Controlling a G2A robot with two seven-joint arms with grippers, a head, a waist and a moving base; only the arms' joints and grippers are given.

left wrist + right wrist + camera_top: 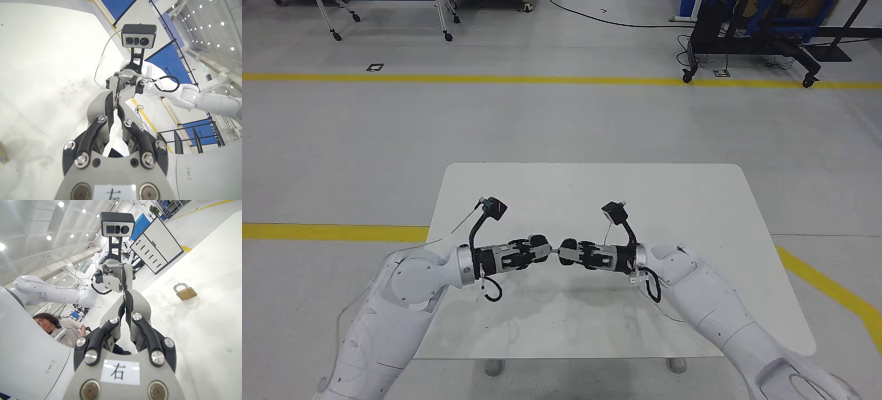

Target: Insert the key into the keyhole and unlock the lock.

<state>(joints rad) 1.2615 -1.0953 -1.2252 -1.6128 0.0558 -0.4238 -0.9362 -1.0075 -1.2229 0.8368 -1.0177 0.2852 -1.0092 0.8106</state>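
so both arms are meeting over the middle of the white worktop (pixel 692 200), nose to nose; from the top view the left claw (pixel 545 246) and the right claw (pixel 567 252) are basically tip to tip, forearms in one line across the near half of the surface

left claw first; in its own wrist view the two ribbed black pads (pixel 110 109) lean in until they're nearly touching at the ends, so it's pinched down to a sliver of a gap; sitting in that gap is a thin bit of metal that looks like the key (pixel 115 101), though it's tiny and edge-on so i can't make out its shape; the other end of it runs straight into the slot between the fingers of the right claw facing it

right claw is the same story from its side; pads squeezed together at the tips, closed right down, meeting the left one head on; so each claw seems to have an end of the key

the padlock (pixel 186 292) is just resting on the worktop off to one side, well apart from both claws; brass body, silver shackle, and the shackle looks closed; nothing is touching it
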